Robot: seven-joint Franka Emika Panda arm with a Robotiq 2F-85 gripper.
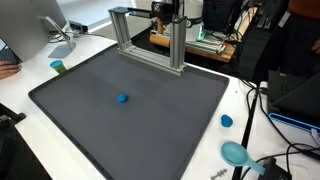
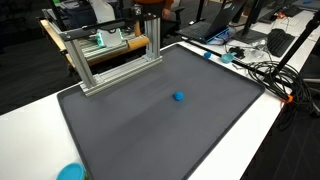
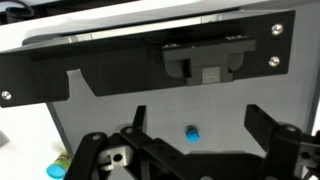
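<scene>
We are looking past the tool (image 3: 198,118), its jaws standing wide apart and clasping nothing. The small blue ball (image 3: 192,133) is lying on the dark mat (image 3: 100,115) covering the worktop (image 1: 245,100), at seven o'clock from the aluminium frame (image 1: 150,45) in an exterior view.

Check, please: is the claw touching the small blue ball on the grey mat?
Apart. In an exterior view the blue ball lies alone on the grey mat; the claw is up by the metal frame.

Both exterior views high over shared mat (image 1: 150,120); wrist view downward.
</scene>
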